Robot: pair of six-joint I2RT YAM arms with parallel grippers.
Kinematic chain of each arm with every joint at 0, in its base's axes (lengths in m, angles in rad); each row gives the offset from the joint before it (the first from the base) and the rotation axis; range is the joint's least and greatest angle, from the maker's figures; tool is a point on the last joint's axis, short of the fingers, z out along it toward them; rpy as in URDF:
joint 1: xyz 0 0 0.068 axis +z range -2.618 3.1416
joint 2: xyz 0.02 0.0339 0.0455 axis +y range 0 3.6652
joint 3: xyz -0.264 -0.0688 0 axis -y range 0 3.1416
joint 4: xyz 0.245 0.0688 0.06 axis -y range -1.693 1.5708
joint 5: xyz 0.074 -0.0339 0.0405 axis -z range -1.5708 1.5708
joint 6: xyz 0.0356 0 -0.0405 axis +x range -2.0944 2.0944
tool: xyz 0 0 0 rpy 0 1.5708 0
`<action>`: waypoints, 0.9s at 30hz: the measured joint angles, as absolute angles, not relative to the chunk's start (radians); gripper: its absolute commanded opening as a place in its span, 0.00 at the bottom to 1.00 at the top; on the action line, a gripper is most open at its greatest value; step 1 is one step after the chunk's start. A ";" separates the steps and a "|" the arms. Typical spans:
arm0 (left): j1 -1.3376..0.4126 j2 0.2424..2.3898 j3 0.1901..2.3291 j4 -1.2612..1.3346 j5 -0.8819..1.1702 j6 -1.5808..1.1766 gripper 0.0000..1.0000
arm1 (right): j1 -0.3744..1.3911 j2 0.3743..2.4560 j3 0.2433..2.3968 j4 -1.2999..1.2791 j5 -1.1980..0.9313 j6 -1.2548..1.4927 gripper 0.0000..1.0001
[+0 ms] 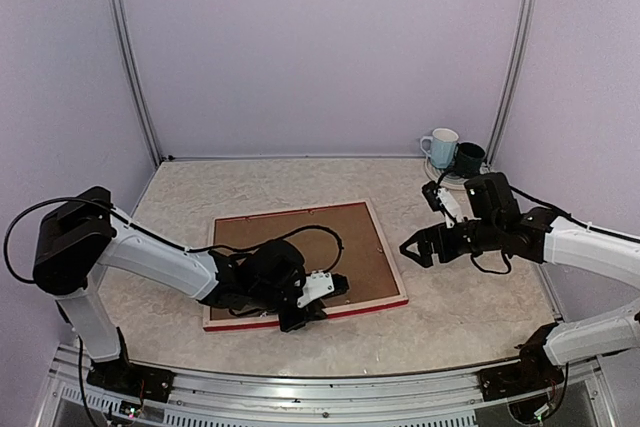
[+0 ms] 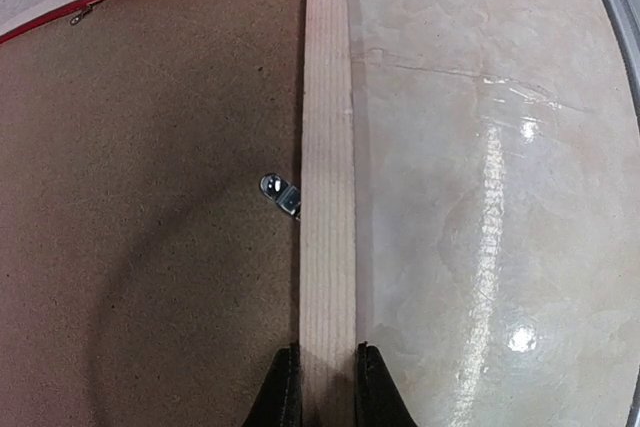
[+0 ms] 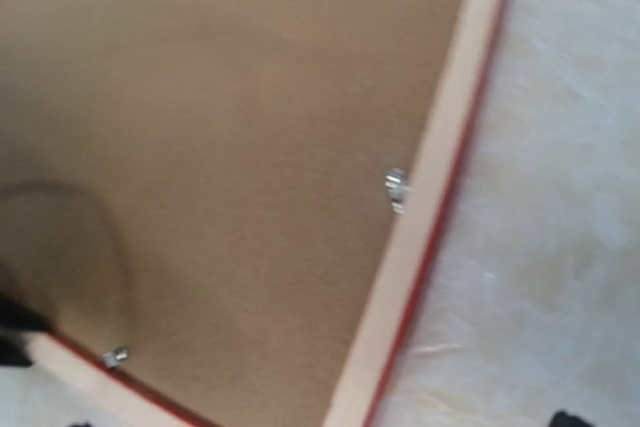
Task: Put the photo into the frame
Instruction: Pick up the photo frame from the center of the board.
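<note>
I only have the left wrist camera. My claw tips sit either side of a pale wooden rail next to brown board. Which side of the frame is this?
Observer: The left claw is on the near rail of the frame, the side closest to the arm bases.
Operator: Where is the other arm?
Observer: The right claw is open and holds nothing. It is just beyond the frame's right rail.
Operator: Any sign of the photo?
Observer: None in any view. Inside the frame only the brown backing board shows.
</note>
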State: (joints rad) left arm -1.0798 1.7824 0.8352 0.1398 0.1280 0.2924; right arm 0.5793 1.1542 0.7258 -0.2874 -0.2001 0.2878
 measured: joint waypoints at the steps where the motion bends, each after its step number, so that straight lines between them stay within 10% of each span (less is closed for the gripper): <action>1: -1.080 1.776 0.841 0.119 0.128 0.292 0.00 | 0.579 1.139 0.721 -0.284 -0.220 0.278 0.99; 27: -1.034 1.534 1.023 -0.239 0.237 0.143 0.00 | 0.960 0.968 0.794 -0.316 -0.257 -0.447 0.99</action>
State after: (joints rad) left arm -1.0344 1.5345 1.0233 -0.2390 0.2375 0.1429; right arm 0.9604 0.9676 0.7940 -0.3164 -0.2565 -0.4473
